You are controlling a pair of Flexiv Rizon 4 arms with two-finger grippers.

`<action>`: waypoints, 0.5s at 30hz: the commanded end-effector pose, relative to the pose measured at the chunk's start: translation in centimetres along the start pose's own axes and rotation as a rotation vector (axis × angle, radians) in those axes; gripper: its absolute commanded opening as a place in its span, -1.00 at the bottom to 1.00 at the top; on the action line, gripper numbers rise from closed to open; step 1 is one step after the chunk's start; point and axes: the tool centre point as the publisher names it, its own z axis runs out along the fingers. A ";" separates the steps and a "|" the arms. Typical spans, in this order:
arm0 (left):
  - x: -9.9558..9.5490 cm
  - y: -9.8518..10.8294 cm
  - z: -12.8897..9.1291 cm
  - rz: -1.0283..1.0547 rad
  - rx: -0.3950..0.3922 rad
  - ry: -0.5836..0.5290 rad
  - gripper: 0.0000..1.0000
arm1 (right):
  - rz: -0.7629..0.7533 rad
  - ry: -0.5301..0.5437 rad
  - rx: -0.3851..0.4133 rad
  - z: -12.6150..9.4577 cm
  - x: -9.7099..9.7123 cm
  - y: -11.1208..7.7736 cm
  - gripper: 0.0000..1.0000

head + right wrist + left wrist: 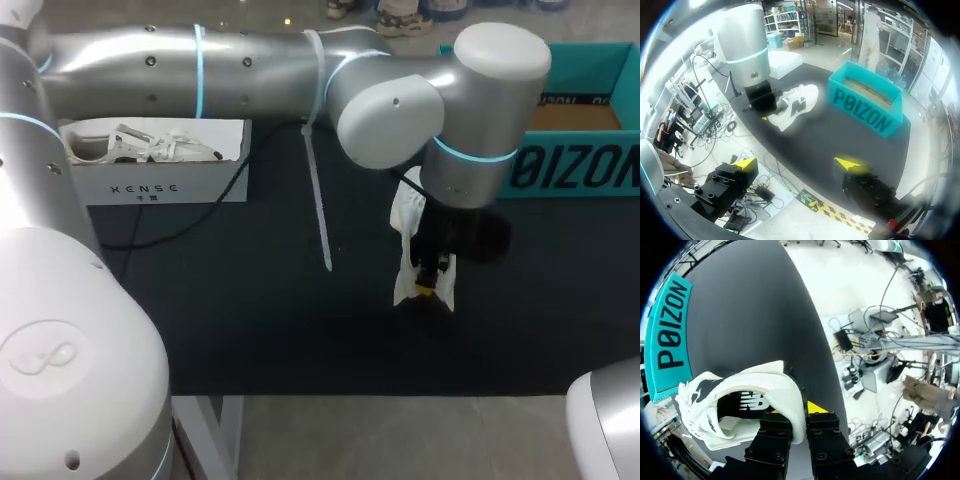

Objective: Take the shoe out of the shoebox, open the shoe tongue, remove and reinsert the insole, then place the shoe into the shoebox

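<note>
The left arm [250, 62] comes in from the left side and reaches far past the middle, with its wrist [478, 130] pointing down. Its jaws are closed on the shoe [765, 385]. The right arm [608, 420] sits low at the right corner, its jaws wide apart and holding nothing.

Silver left arm [250, 60] has cyan rings [198, 70], black hand [799, 412].

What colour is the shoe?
The shoe is white with a black logo; clearest in the right wrist view.
</note>
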 end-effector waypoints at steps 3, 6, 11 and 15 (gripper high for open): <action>1.9 7.3 -4.5 0.127 -0.030 -0.056 -1.00 | 0.001 0.003 0.007 -0.1 -0.2 0.3 1.00; 2.5 10.1 -5.1 0.151 -0.067 -0.068 -1.00 | 0.001 0.003 0.007 -0.1 -0.2 0.3 1.00; 3.3 14.9 -5.8 0.156 -0.093 -0.073 -1.00 | 0.001 0.003 0.007 -0.1 -0.2 0.3 1.00; 3.9 18.4 -5.7 0.121 -0.117 -0.088 -1.00 | 0.001 0.003 0.007 -0.1 -0.2 0.3 1.00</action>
